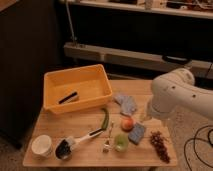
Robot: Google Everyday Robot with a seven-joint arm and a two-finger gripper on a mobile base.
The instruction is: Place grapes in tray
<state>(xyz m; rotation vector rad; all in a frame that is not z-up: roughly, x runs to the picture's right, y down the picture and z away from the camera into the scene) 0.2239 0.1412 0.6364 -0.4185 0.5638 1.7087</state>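
The grapes [160, 145], a dark bumpy bunch, lie on the wooden table near its front right corner. The tray [56, 81], a large yellow bin, stands at the back left of the table and holds a black utensil [67, 97]. My white arm [177, 97] reaches in from the right. My gripper [146, 118] hangs at its lower end over the right side of the table, above and to the left of the grapes and right of the orange-red fruit [127, 123]. It is mostly hidden by the arm.
On the table are a blue sponge [136, 133], a green cup [120, 142], a fork [107, 142], a green pepper [105, 119], a black ladle with a white handle [67, 147], a white bowl [41, 145] and a crumpled grey cloth [126, 104]. Dark shelving stands behind.
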